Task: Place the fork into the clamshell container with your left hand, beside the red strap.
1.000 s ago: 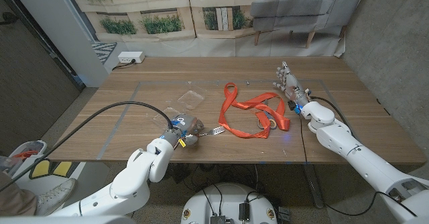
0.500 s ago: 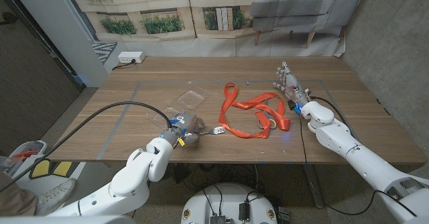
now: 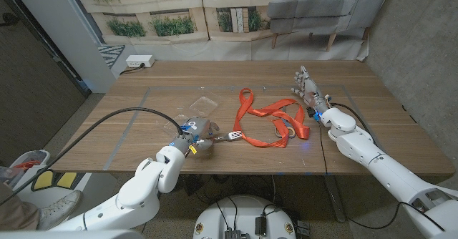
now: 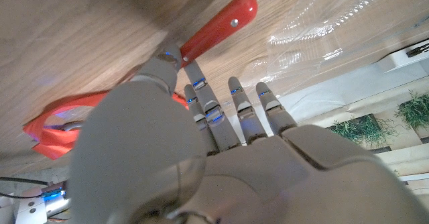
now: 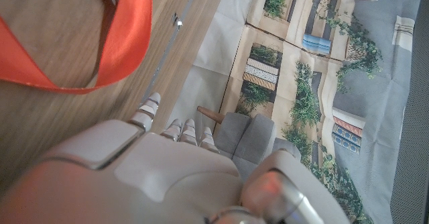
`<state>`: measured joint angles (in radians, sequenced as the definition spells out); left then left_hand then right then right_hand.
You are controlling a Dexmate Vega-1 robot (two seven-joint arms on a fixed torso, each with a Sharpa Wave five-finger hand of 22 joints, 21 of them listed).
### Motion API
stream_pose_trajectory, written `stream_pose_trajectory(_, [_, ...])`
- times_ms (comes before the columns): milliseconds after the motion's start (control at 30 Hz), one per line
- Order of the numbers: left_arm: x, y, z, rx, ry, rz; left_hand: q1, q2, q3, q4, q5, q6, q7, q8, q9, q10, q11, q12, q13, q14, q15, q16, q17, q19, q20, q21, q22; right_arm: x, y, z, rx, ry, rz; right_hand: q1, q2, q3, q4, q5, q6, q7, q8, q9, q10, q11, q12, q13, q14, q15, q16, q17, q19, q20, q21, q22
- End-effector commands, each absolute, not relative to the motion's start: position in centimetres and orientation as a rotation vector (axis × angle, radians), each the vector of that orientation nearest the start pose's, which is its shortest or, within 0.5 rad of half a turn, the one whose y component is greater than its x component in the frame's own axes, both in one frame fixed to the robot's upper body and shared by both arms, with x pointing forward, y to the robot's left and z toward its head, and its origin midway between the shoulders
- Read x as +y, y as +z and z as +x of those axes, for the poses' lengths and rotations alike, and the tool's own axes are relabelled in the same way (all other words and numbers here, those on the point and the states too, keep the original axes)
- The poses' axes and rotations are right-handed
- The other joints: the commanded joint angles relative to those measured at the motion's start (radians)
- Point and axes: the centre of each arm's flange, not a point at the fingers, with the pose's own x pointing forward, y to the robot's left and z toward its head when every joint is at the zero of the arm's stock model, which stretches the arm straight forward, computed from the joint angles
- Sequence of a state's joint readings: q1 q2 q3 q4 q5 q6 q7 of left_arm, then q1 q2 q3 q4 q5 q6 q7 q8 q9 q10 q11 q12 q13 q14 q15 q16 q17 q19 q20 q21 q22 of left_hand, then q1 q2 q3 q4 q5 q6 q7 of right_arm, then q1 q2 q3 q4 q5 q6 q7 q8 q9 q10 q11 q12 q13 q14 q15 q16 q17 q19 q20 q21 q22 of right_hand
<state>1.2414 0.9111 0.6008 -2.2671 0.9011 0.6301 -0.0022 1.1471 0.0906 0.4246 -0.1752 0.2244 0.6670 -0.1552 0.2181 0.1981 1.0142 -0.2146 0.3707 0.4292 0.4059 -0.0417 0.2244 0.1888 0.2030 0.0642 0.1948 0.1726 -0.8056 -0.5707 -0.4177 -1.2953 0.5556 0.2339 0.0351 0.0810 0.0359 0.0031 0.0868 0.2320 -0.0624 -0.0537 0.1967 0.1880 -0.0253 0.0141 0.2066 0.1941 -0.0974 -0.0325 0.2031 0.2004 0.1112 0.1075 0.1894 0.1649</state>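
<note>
Change since a second ago: left hand (image 3: 195, 134) and the fork (image 3: 227, 137) it carries have shifted slightly up-table, toward the clamshell container (image 3: 202, 105); nothing else has moved. Left hand: closed round the fork's red handle (image 4: 218, 26), pinched between thumb and fingers, tines pointing toward the red strap (image 3: 268, 122), just short of its near loop. Right hand (image 3: 307, 86): at the table's far right, fingers extended and apart, holding nothing. Clamshell container: clear plastic, lying open up-table of the left hand, left of the strap and apart from it. Wooden table (image 3: 372, 110): bears all items. Handling note, as judgement: carry the fork up-table over the transparent tray, keep it level, lower the tines in first on the strap side, then release without nudging the light shell.
</note>
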Motion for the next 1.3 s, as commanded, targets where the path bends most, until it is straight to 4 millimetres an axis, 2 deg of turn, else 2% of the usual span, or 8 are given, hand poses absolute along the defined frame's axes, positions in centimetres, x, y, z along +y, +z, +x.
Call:
stream_pose_trajectory(33, [18.4,-8.5,46.8,-0.546,0.136,1.555,0.009,0.003,-0.006,0.001,0.007,-0.003,-0.004,-0.004,0.002,0.02,-0.006,0.009,0.006,0.005,-0.129,0.006,0.004,0.009,-0.001,0.004,0.002,-29.3,-2.7,65.7,-0.544,0.218,-0.132,0.003,0.008,-0.007,0.001,-0.004,0.006,-0.002,0.001,0.002,0.001,-0.004,-0.005,0.003,-0.009,-0.005,0.001,0.002,0.002,0.002,-0.001,0.006])
stream_pose_trajectory(700, [18.8,-6.5,46.0,-0.574,0.186,1.49,0.017,0.005,-0.017,0.003,0.007,0.003,0.0,-0.004,0.002,0.023,-0.006,0.011,0.008,0.002,-0.127,0.006,0.006,0.009,-0.004,0.003,0.002,-29.5,-2.2,65.8,-0.551,0.218,-0.126,0.004,0.008,-0.008,0.001,-0.004,0.005,-0.002,0.001,0.002,0.001,-0.004,-0.004,0.003,-0.008,-0.003,0.002,0.002,0.003,0.002,-0.001,0.006])
stream_pose_trajectory(1300, [19.3,-4.2,45.6,-0.638,0.195,1.418,0.024,0.01,-0.028,0.006,0.007,0.01,0.002,-0.005,0.003,0.022,-0.006,0.012,0.011,0.0,-0.126,0.007,0.009,0.008,-0.002,0.003,0.002,-29.5,-0.8,66.3,-0.565,0.222,-0.139,0.005,0.01,-0.008,0.0,-0.004,0.005,-0.002,0.0,0.002,0.002,-0.003,-0.004,0.003,-0.006,-0.004,0.002,0.002,0.004,0.003,0.0,0.006])
